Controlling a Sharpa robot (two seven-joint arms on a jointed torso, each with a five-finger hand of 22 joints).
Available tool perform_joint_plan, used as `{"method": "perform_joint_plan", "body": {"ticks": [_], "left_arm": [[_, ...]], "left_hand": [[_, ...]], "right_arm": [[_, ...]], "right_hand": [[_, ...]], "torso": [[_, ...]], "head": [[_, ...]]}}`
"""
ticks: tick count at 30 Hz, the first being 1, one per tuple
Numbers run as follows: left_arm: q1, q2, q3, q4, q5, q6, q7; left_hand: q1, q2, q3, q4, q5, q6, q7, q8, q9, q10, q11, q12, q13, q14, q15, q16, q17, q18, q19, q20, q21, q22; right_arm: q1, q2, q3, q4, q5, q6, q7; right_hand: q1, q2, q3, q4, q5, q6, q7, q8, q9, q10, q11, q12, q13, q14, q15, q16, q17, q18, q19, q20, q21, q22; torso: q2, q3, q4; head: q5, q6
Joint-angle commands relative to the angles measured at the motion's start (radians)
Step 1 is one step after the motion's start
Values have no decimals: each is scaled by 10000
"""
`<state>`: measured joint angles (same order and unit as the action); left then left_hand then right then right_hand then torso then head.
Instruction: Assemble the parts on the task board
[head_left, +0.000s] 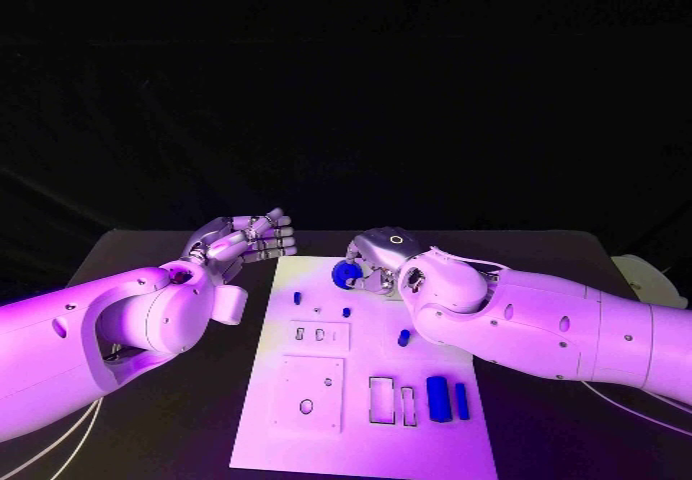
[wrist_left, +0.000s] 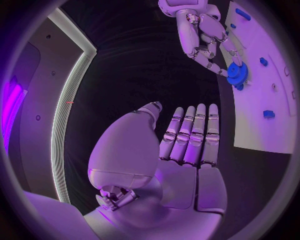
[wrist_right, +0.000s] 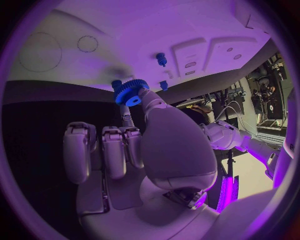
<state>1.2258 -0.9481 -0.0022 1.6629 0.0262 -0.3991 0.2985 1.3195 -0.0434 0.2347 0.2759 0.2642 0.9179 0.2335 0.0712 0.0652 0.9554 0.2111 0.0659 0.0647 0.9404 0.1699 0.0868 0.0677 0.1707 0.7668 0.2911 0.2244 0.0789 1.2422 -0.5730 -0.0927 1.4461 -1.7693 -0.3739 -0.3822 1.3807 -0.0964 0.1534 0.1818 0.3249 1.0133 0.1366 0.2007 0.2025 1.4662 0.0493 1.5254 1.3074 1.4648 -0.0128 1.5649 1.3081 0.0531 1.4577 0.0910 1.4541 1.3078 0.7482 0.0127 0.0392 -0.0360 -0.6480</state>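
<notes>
The left silver hand (head_left: 248, 240) hovers over the black surface (head_left: 159, 250) just left of the white flat task board (head_left: 325, 420), its fingers (wrist_left: 195, 131) straight, side by side, holding nothing. At the board's far edge, the right silver hand (head_left: 378, 262) pinches a small blue toothed gear (head_left: 346, 273) at the fingertips. Farther right and nearer, two blue oblong blocks (head_left: 447, 398) lie on the board.
</notes>
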Motion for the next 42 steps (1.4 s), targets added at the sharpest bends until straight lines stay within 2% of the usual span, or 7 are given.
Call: {"method": "perform_joint_plan", "body": {"ticks": [1,6,16,26,29,33,42], "left_arm": [[15,25,9,33,18,166,41],[15,25,10,24,18,161,37],[15,41,10,3,18,175,36],[15,45,10,-13,18,203,18],[15,48,10,-18,18,204,15],[15,67,10,-38,18,208,17],[14,104,9,-75,18,188,16]], "left_hand": [[91,5,28,-29,-28,-87,271,-62,0,-76,4,1,-12,21,67,-40,-11,61,43,-3,-66,-15],[91,5,28,-29,-28,-87,271,-62,0,-76,4,1,-12,21,67,-40,-11,61,43,-3,-66,-15],[91,5,28,-29,-28,-87,271,-62,0,-76,4,1,-12,21,67,-40,-11,61,43,-3,-66,-15],[91,5,28,-29,-28,-87,271,-62,0,-76,4,1,-12,21,67,-40,-11,61,43,-3,-66,-15],[81,8,24,-19,-29,-93,273,-64,-1,-84,7,1,-13,18,69,-48,-11,60,43,-3,-70,-20],[72,10,20,-12,-30,-100,276,-67,-1,-93,10,0,-13,14,72,-57,-11,60,44,-3,-73,-24],[62,10,14,-4,-31,-124,283,-75,-5,-121,18,-7,-16,-3,80,-77,-14,59,45,-3,-78,-31]], "right_arm": [[-46,148,-15,-143,-75,204,34],[-111,352,-39,-363,-67,263,77],[-182,572,-89,-570,-35,382,128],[-195,706,-116,-780,-2,414,80],[-194,742,-118,-824,9,407,46],[-194,790,-119,-873,48,406,-2],[-194,801,-119,-888,232,564,54]], "right_hand": [[35,68,44,-7,72,173,-140,9,32,463,-40,32,1980,1060,-83,59,2627,-161,181,-15,28,1190],[36,69,49,-10,75,163,-137,3,31,464,-38,33,1981,1060,-83,59,2627,-161,182,-17,29,1192],[36,67,56,-15,78,146,-132,-10,29,452,-35,24,1968,1060,-84,59,2627,-161,182,-20,29,1194],[-82,21,79,6,19,-96,-26,-190,-13,246,46,-132,1746,1060,-29,59,2627,-150,143,-1,-19,1149],[-174,-14,67,38,-110,-251,46,-307,-44,151,108,-205,1645,1060,21,59,2627,-149,133,34,-33,1142],[-385,-16,11,150,-759,-579,184,-575,-119,58,239,-276,1546,1060,136,59,2627,-146,122,129,-51,1139],[-529,-83,-81,218,-951,-857,286,-842,-182,-41,338,-345,1450,1060,225,59,2627,-139,107,223,-76,1133]], "torso": [[-5,8,10],[-4,26,-2],[-12,28,-12],[-13,21,8],[-9,23,8],[-12,21,-5],[-17,24,-8]], "head": [[3,-35],[25,-50],[69,-79],[87,-79],[83,-81],[78,-110],[78,-138]]}}
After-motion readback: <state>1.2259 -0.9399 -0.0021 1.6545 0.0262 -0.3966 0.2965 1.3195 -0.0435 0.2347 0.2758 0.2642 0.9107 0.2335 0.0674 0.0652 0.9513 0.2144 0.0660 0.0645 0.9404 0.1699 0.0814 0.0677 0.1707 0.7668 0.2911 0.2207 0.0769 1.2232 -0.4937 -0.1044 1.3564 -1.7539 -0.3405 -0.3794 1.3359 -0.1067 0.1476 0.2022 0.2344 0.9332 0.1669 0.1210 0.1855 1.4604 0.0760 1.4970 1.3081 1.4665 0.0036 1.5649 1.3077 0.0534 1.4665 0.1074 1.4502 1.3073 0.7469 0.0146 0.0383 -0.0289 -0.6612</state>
